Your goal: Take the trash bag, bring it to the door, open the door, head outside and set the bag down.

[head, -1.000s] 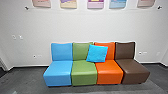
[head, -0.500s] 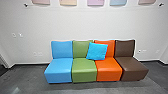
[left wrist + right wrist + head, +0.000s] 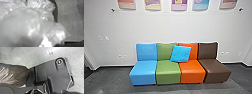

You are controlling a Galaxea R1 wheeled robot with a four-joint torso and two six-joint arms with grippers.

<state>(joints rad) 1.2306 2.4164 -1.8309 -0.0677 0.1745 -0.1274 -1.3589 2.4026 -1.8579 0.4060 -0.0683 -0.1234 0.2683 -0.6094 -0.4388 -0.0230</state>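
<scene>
room: pale, plain wall (image 3: 164,27) straight ahead, side walls angling in at both ends.
floor: smooth, dark grey (image 3: 115,80), a soft sheen at the left of the head view; in the right wrist view paler and speckled, a few small dark marks on it.
baseboard: dark strip (image 3: 115,66) along the foot of the wall.
seats: four, low, armless, side by side in a row. left to right: blue (image 3: 143,72), green (image 3: 168,72), orange (image 3: 192,72), brown (image 3: 215,71).
cushion: bright turquoise (image 3: 180,53), slightly tilted, against the backs of the green and orange seats.
posters: five (image 3: 179,5), high on the wall above the row, upper parts cut off by the view.
wall plates: small, pale (image 3: 121,56), low to either side of the seats; two more higher up on the left.
bag: glossy, see-through plastic (image 3: 22,22), wrinkled and bulging, very near the left wrist camera. its support: cannot tell.
brownish plastic: shiny, creased bulk (image 3: 13,75) in the right wrist view, next to the robot's dark plate (image 3: 60,77); cannot tell if it is part of the same bag.
left gripper: cannot tell its state, nor whether it grips the bag.
right gripper: cannot tell its state either.
</scene>
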